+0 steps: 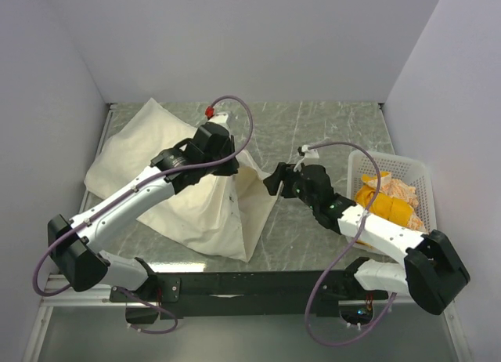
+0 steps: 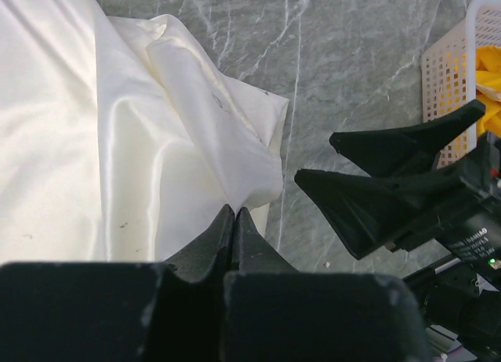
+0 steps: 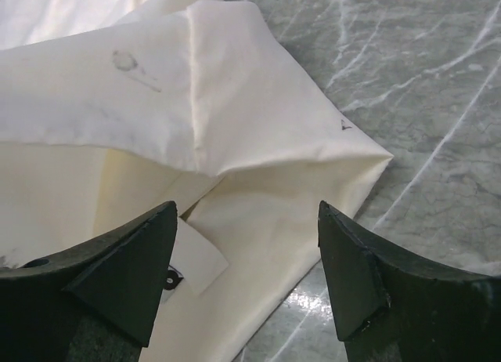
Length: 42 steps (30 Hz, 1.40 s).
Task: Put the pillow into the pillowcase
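The pillowcase [image 1: 207,213] is a limp cream sack on the marble table, pulled up into a tent at its right side. My left gripper [image 1: 232,164] is shut on a fold of it [image 2: 233,208] and holds it off the table. A puffier cream mass [image 1: 133,142] lies behind it at the back left. It looks like the pillow, but no bear print shows. My right gripper [image 1: 272,180] is open, close to the pillowcase's raised right edge without touching it. In the right wrist view its jaws [image 3: 246,209] frame the opening [image 3: 258,221], with a white label [image 3: 192,260] inside.
A white plastic basket [image 1: 419,170] holding yellow and orange cloths [image 1: 387,201] stands at the right. It also shows in the left wrist view [image 2: 446,72]. Walls close the table at the back and both sides. The right gripper's fingers [image 2: 360,205] hang near the left gripper.
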Tool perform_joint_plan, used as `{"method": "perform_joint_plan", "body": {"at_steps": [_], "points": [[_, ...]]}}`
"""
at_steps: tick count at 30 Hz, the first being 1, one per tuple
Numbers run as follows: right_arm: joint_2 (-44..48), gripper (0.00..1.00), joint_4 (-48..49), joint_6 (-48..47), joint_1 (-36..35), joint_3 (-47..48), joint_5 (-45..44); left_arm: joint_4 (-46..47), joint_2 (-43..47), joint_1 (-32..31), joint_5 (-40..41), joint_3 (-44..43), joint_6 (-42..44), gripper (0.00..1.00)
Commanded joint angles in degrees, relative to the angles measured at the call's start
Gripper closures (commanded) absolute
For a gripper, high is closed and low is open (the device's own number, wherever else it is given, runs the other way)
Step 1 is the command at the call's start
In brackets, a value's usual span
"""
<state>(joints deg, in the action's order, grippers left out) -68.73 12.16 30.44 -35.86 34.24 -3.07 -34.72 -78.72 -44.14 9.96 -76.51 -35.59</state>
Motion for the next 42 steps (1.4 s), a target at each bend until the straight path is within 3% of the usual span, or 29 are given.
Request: {"method": "perform_joint_plan", "body": {"at_steps": [1,10,14,17,18,19,20,24,26,31,34,37,38,41,42], "points": [[0.80,0.21,5.94,-0.81,-2.37,-0.50,-2.64,2.29,-0.47,0.37,-2.40,-2.68,0.70,0.99],[-8.86,0.21,6.47,-4.59,-3.61,6.27,-5.36,1.15,-1.35,0.46,-3.98,-5.23,1.31,0.99],[-14.49,0.26,5.77,-5.91,-3.52,11.54,-6.94,1.32,-0.30,0.37,-5.38,-4.09,1.32,0.99],[-18.89,0.55,4.11,-6.35,-3.08,16.37,-9.74,1.23,1.45,0.37,-6.00,-2.42,0.97,0.99],[-20.38,0.83,2.62,-6.27,-2.47,19.17,-11.24,1.06,1.81,0.37,-6.00,-1.89,0.88,0.99],[-20.65,0.95,-2.18,-5.92,-1.85,20.59,-12.56,0.97,2.16,0.37,-6.26,-0.84,0.79,0.99],[-20.48,1.00,-4.75,-5.57,-1.24,21.65,-16.05,0.97,3.04,0.37,-6.61,-0.31,0.79,0.99],[-14.08,1.00,-14.16,-2.84,3.41,22.71,-18.99,1.50,4.89,0.37,-7.67,2.76,0.79,0.99],[-13.89,1.00,-20.41,-1.70,7.46,24.38,-18.46,1.76,5.33,0.37,-8.28,4.44,0.88,0.99],[-16.79,0.96,-24.64,-0.64,10.81,26.58,-13.72,1.94,4.98,0.37,-9.43,5.67,1.49,0.99],[-14.69,0.88,-24.64,1.20,10.72,22.90,-11.18,0.45,3.40,0.37,-9.43,3.75,2.89,0.99],[-6.70,0.71,-21.14,3.92,10.72,14.22,-4.80,-0.96,1.12,0.55,-9.52,0.58,4.04,0.99],[-2.16,0.62,-19.48,4.63,9.68,8.88,-3.01,-1.83,0.59,0.81,-10.21,-0.38,4.30,0.99],[1.40,0.53,-13.84,6.12,4.77,2.43,1.13,-2.46,0.06,1.25,-10.92,-2.76,4.57,0.99],[0.62,0.52,-12.96,6.65,0.13,2.15,0.70,-2.20,0.14,1.51,-11.10,-2.85,4.48,0.99]]}}
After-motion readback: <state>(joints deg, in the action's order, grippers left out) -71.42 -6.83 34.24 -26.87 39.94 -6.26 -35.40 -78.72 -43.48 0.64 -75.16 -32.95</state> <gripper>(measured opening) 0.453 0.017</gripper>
